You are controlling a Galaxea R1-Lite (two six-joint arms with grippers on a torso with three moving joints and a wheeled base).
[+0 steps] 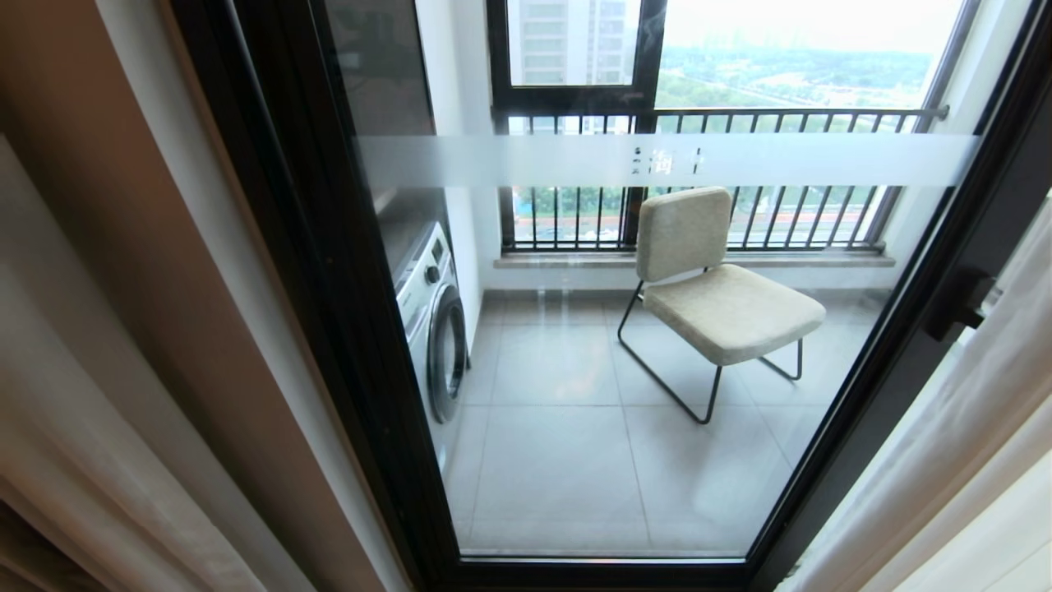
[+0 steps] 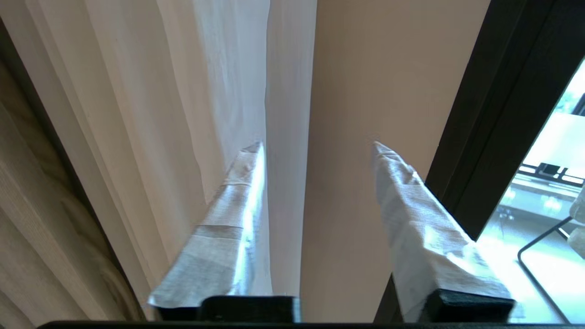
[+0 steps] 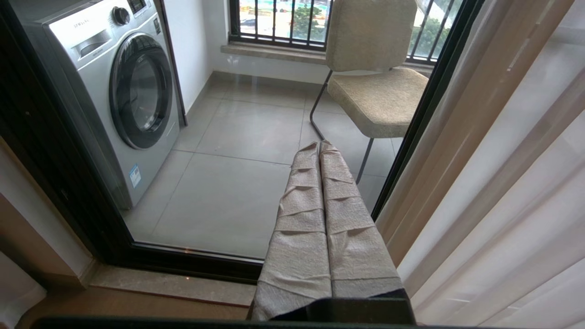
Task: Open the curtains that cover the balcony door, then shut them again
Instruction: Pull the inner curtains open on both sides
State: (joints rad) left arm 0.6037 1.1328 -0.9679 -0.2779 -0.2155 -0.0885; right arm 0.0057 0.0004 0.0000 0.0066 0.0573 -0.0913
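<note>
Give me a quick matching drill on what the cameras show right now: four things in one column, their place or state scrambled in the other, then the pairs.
Things:
1. left gripper
2. right gripper
3. washing machine
4. chair

Place or state:
A. out on the balcony tiles, in front of the railing bars
B. jaws apart, one tip at the sheer curtain's edge
C. jaws pressed together, holding nothing
D. behind the balcony door's glass, on its left side

Pairs: 1-B, 2-C, 3-D, 4-A
</note>
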